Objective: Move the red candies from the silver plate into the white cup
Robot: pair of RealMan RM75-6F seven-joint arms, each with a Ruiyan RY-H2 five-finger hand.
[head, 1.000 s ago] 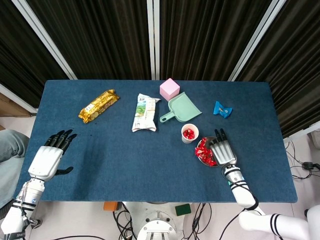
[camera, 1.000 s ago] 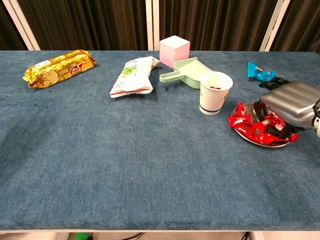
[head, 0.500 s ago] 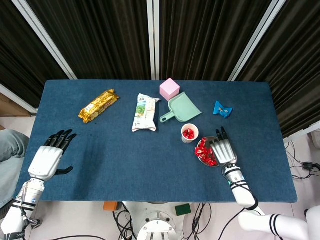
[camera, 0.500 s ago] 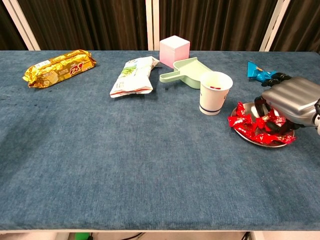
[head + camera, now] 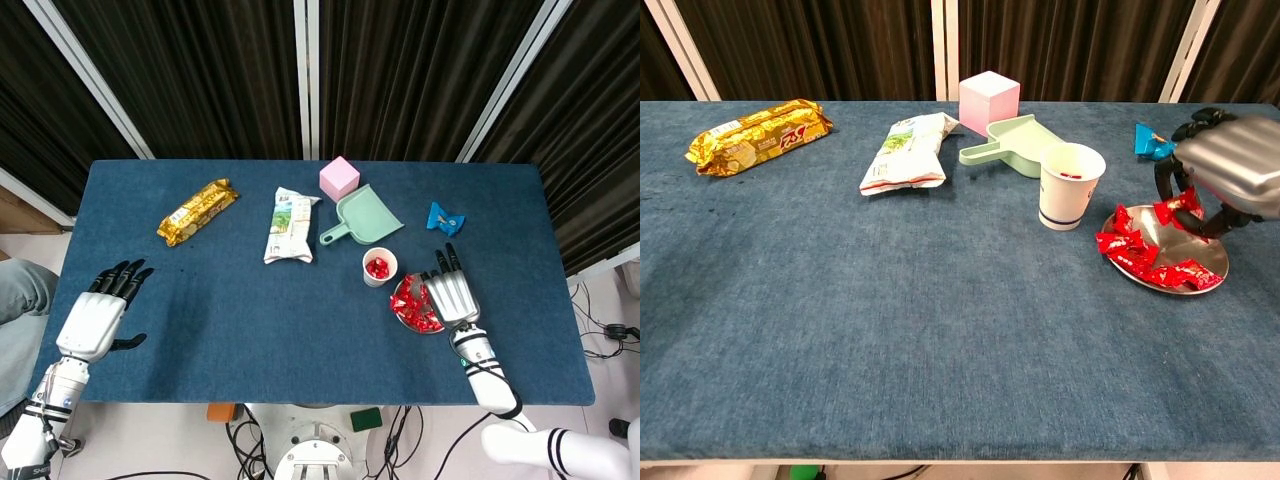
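Tabletop (image 5: 840,330): dustpan (image 5: 1015,145) behind cup (image 5: 1070,185)

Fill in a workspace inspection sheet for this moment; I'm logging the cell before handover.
Surface: blue cloth table, no spills seen.
Job's things: silver plate holds several red candies; white cup upright beside it, some red candy inside.
Clutter: gold snack pack, white snack bag, pink cube, green dustpan, blue wrapper.
Hands: right hand above the plate, holding a red candy; left hand open, over the table's near left.
Cables: a tangle on the floor below the table.
Surroundings: dark curtains behind; someone's knee at the left edge.
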